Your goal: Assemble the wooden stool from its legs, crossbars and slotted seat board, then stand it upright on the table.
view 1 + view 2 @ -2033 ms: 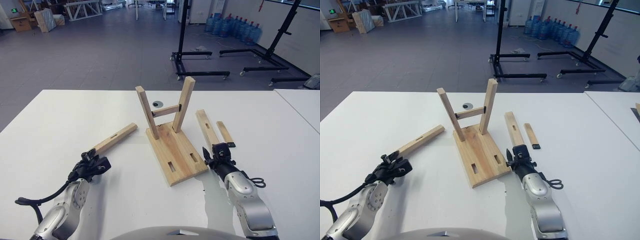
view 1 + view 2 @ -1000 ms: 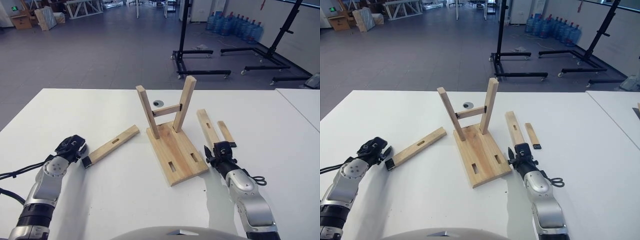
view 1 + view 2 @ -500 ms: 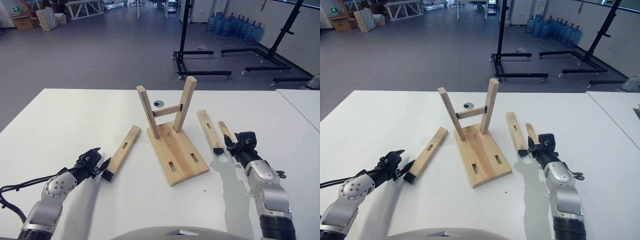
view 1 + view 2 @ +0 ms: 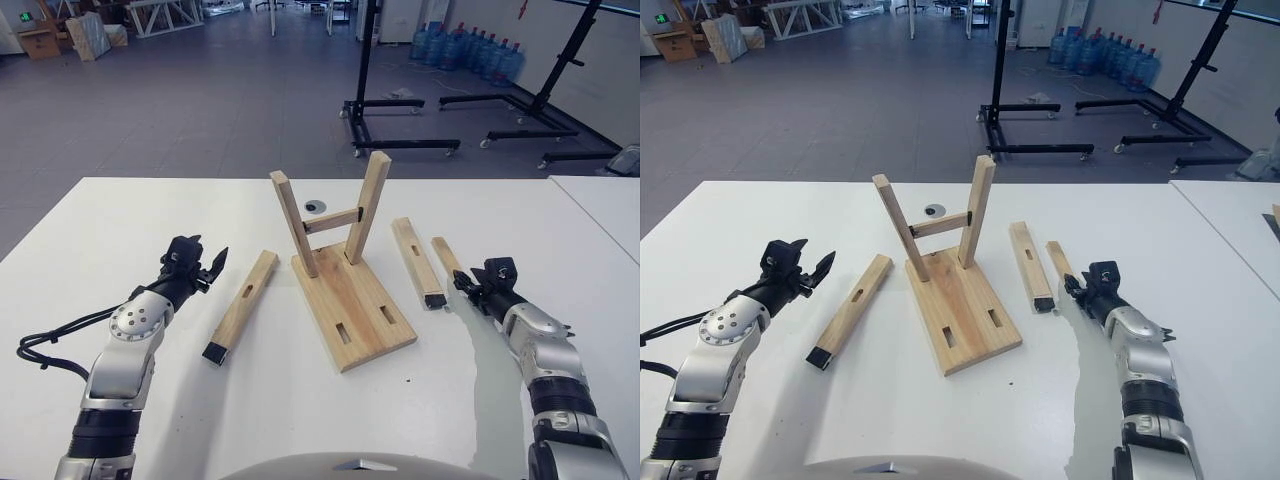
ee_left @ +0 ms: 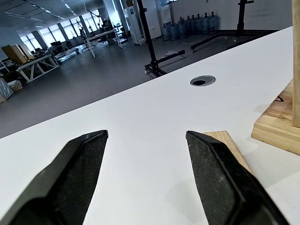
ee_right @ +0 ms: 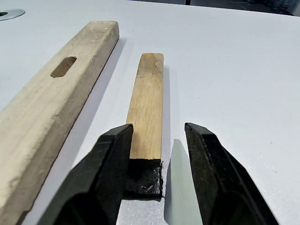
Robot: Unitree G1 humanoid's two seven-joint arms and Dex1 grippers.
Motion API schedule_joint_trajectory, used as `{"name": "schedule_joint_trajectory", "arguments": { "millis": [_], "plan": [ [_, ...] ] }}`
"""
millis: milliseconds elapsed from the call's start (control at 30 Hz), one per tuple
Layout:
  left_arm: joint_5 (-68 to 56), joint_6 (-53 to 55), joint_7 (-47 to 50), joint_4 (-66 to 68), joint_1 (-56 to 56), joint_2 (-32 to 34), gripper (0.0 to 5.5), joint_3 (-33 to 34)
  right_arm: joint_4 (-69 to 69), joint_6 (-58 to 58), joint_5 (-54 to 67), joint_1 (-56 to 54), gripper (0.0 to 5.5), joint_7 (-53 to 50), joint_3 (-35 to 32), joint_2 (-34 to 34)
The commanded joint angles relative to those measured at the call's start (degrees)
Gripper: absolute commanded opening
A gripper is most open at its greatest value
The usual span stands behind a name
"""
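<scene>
Sitting flat in the middle of the table (image 4: 80,230), the seat board (image 4: 352,305) has two upright legs (image 4: 368,205) stuck in its far end with a fitted crossbar (image 4: 333,220) between them. One loose leg (image 4: 241,305) lies left of the board, the left gripper (image 5: 145,136) wide open and holding nothing just beside its far end; a second loose leg (image 4: 417,262) and a loose crossbar (image 4: 446,256) lie toward the table's right edge. The right gripper (image 6: 158,127) is open too, fingers (image 6: 110,159) either side of that crossbar's dark near end, can't tell if touching.
</scene>
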Motion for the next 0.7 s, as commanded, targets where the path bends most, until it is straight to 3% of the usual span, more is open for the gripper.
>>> {"name": "schedule_joint_trajectory", "arguments": {
  "millis": [33,533,700],
  "plan": [
    [0.3,0.9,-0.5,-0.2,0.1,-0.2,3.05,-1.0,-2.8,-0.4,1.0,3.1,2.05,-0.5,-0.9,1.2],
    [0.1,1.9,-2.1,0.1,2.0,-0.5,3.05,-2.0,-0.5,2.9,2.5,0.2,2.05,0.7,0.5,1.5],
    [0.8,1.3,-2.1,0.3,2.8,-1.0,3.05,-2.9,-2.1,8.8,2.5,1.0,2.05,-5.3,-0.1,4.4]
  ]
}}
